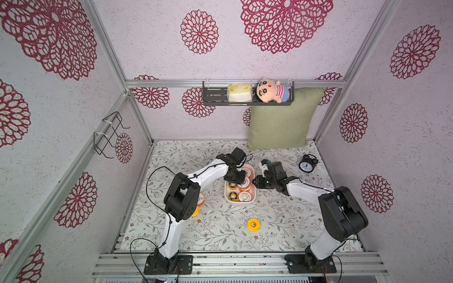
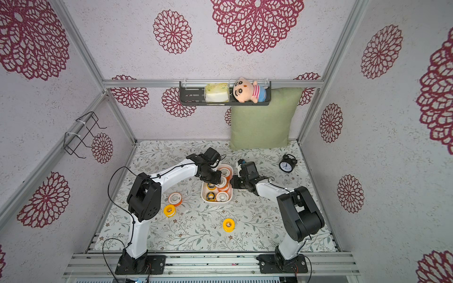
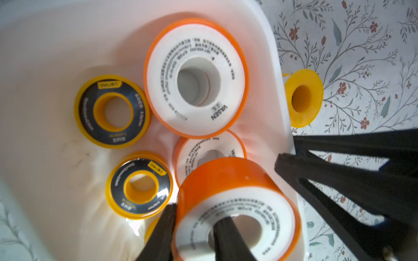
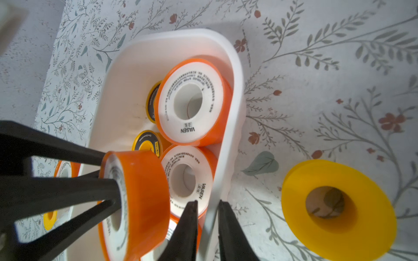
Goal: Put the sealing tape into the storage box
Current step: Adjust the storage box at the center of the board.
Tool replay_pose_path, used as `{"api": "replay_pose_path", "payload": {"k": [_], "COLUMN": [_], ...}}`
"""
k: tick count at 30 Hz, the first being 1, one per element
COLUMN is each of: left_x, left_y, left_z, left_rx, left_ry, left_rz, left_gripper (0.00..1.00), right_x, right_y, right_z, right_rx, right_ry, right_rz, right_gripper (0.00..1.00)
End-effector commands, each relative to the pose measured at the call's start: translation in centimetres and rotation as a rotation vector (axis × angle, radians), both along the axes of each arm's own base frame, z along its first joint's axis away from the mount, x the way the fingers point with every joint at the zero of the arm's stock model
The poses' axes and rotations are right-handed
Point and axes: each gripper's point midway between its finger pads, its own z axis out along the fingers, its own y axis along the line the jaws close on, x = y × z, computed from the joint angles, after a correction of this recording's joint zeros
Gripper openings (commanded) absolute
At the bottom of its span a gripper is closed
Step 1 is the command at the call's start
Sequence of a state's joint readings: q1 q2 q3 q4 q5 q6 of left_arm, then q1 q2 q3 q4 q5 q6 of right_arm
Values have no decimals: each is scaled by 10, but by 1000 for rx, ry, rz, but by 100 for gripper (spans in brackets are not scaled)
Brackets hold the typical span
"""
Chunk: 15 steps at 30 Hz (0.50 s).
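The white storage box [image 1: 239, 202] [image 3: 267, 67] [image 4: 237, 90] sits mid-table and holds several sealing tape spools: orange ones with white faces [image 3: 196, 76] and yellow ones with black ring faces [image 3: 112, 111]. My left gripper [image 1: 236, 177] [image 3: 196, 213] hangs over the box, shut on an orange spool [image 3: 230, 180] [image 4: 147, 192], with one finger through its hole and the other outside. My right gripper [image 1: 256, 182] [image 4: 208, 202] is shut on the box's right wall. Loose spools lie on the table: a yellow one [image 1: 253, 224] [image 4: 337, 208], an orange one [image 2: 175, 198] and another yellow one [image 2: 169, 210].
A black alarm clock [image 1: 307, 164] stands at the back right. A green pillow [image 1: 282, 120] leans on the back wall under a black shelf [image 1: 215, 95] with a plush doll. A wire rack [image 1: 110, 133] hangs on the left wall.
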<state>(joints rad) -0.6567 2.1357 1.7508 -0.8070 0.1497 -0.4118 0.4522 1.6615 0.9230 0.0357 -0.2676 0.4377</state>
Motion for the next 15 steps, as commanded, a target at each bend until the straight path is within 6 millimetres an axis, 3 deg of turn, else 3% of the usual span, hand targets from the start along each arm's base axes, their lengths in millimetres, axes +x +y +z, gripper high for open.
{"api": "replay_pose_path", "payload": {"k": [1,15], "left_x": [-1,2], "left_y": [-7,-6], "left_z": [-3,-7], "left_rx": [-3,15], "left_ry": [11,19], "left_rz": [-21,-18], "left_gripper": [22,23], "right_x": [4,2], "right_y": [9,9], "right_z": [11,11], "right_rx": [36,31], "right_ry": [-21,-19], "right_rz": [35,46], "right_gripper": [22,22]}}
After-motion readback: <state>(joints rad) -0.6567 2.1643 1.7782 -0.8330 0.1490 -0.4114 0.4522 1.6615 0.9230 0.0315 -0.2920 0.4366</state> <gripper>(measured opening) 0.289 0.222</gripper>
